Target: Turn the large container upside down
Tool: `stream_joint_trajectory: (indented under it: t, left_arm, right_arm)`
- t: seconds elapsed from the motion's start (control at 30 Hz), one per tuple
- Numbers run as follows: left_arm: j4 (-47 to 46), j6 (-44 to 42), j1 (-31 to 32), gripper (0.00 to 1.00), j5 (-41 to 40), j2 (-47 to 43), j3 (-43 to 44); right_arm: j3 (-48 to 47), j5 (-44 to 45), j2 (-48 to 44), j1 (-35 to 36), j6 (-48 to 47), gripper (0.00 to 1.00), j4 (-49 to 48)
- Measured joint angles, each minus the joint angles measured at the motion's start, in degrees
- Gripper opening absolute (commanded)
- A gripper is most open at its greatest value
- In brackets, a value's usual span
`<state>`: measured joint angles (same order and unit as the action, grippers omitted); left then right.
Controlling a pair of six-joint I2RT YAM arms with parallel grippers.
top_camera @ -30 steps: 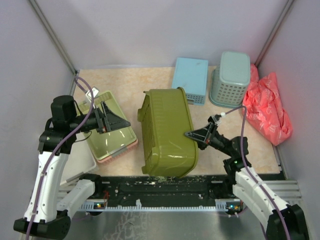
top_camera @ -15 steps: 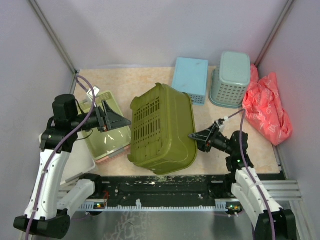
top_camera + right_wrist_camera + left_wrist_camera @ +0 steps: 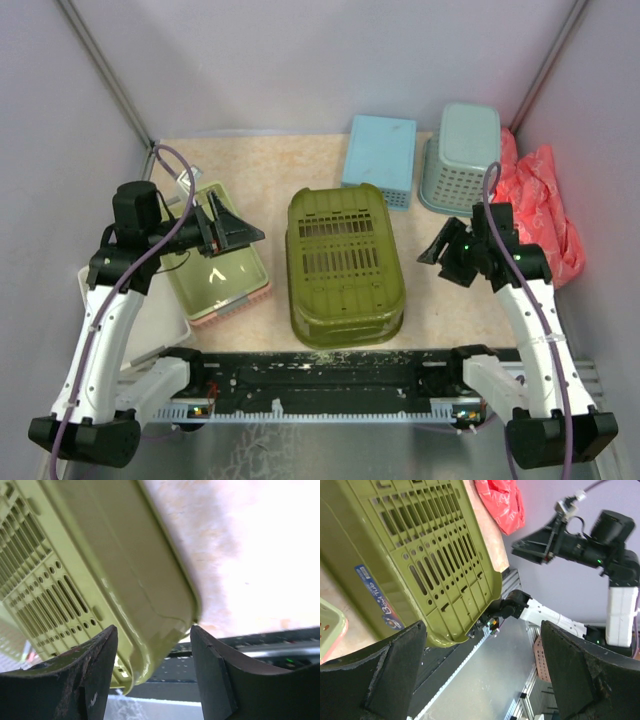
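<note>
One tub, the large container, sits upside down mid-table in the top view, slotted bottom up. The left gripper hangs over a pale-green tray, and the right gripper hangs well apart from the tub's right side. From the left wrist, the fingers stand wide apart and empty, with the tub beyond them. From the right wrist, the fingers are likewise spread, gripping nothing, with the tub's wall ahead.

Large container: one blue sticker on the side wall, white print running lengthwise. Leading "B" legible in the left wrist view; the rest is too blurred to read.
</note>
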<state>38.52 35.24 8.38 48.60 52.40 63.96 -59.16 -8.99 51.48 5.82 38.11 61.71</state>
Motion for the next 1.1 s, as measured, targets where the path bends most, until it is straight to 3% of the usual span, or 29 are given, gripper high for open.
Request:
stream_joint_trajectory:
  t: [0.17, 0.33, 0.63, 0.73, 0.9, 1.1]
  left_arm:
    - [0.0, 1.4, 0.0, 0.99, -2.1, 1.5, 0.7]
    - [-0.4, 2.2, 0.0, 0.99, -4.8, 1.2, 0.2]
    - [-1.0, 2.2, 0.0, 0.99, -7.2, 1.1, -2.6]
    - [-1.5, 2.3, 0.0, 0.99, -7.6, 1.1, -3.2]
    - [-1.8, 2.3, 0.2, 0.99, -8.7, 1.6, -3.5]
    - [-2.0, 2.4, 0.3, 0.99, -10.5, 1.6, -3.5]
  right_arm:
    - [-8.6, 5.4, -0.1, 0.0, -2.2, 0.59, 12.1]
    - [-10.3, 5.3, -2.8, 0.0, -1.3, 0.64, 19.8]
    - [-7.5, -0.2, -7.8, 1.5, 4.8, 0.64, 21.9]
    - [-6.0, -0.5, -7.5, 5.9, 7.9, 0.64, 20.8]
    - [-5.2, 4.5, -3.3, 22.2, 15.1, 0.66, 18.1]
    - [-2.3, 7.6, 1.6, 26.5, 18.8, 0.58, 13.4]
